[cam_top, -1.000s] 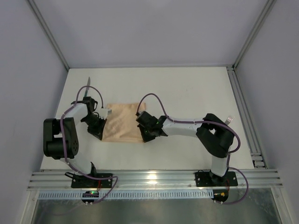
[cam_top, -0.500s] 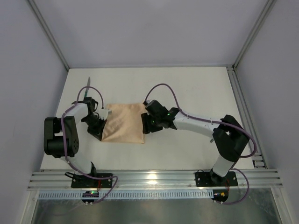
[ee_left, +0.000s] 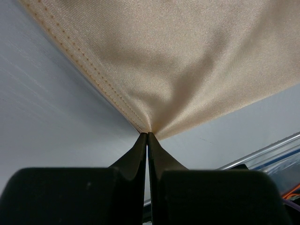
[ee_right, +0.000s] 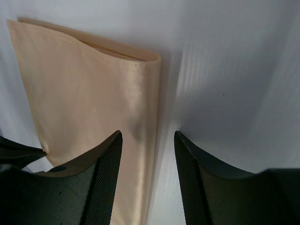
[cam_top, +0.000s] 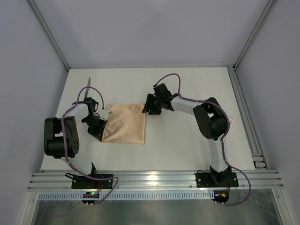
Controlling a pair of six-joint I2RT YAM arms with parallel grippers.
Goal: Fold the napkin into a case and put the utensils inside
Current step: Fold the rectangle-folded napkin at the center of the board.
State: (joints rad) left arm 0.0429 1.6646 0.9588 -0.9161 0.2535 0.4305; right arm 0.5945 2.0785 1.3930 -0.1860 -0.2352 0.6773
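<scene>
The peach-orange napkin (cam_top: 124, 123) lies folded flat on the white table, left of centre. My left gripper (cam_top: 101, 127) is shut on its left edge; in the left wrist view the closed tips (ee_left: 148, 134) pinch a hemmed corner of the cloth (ee_left: 178, 61). My right gripper (cam_top: 149, 106) hovers open at the napkin's far right corner. In the right wrist view its fingers (ee_right: 147, 136) straddle the folded right edge of the napkin (ee_right: 84, 93) and hold nothing. A knife (cam_top: 87, 90) with a teal handle lies at the far left. A silver utensil tip (cam_top: 230, 120) shows beside the right arm's elbow.
White walls enclose the table on three sides. An aluminium rail (cam_top: 150, 180) runs along the near edge and another (cam_top: 244, 117) along the right side. The left arm's base joint (cam_top: 58, 138) sits close to the napkin's left.
My right gripper opened, let go of the napkin's near right corner and moved along the right edge to the far corner. The left gripper stayed shut on the cloth.
</scene>
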